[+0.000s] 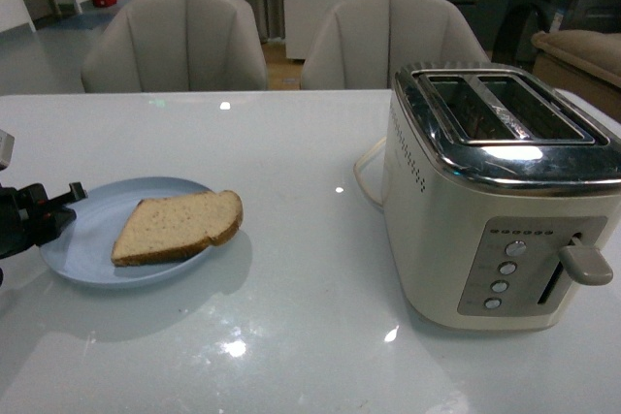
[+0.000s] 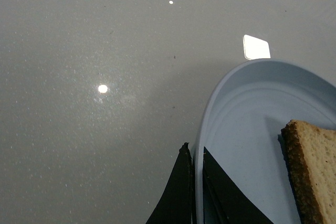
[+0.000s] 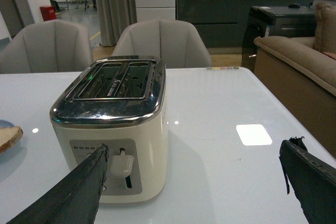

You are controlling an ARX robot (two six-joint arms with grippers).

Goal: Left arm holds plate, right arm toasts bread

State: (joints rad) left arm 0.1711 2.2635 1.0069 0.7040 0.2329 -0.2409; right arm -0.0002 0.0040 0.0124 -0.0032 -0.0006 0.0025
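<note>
The pale-blue plate [image 1: 87,239] is held just above the white table at the front left, with the slice of bread [image 1: 179,226] lying flat on it. My left gripper [image 1: 68,203] is shut on the plate's left rim. In the left wrist view its two black jaws pinch the plate [image 2: 247,129] rim, one on each side, at the left gripper [image 2: 194,150], and the bread [image 2: 310,171] crust shows at the edge. My right gripper [image 3: 194,148] is open, hanging in front of the toaster [image 3: 113,129]; nothing lies between its fingers. The right arm is out of the front view.
The cream and chrome toaster [image 1: 500,201] stands at the right with two empty slots and its lever [image 1: 585,264] up. Its cord [image 1: 367,176] loops behind it. Two grey chairs [image 1: 175,46] stand beyond the table; a sofa [image 3: 294,61] lies off the right side.
</note>
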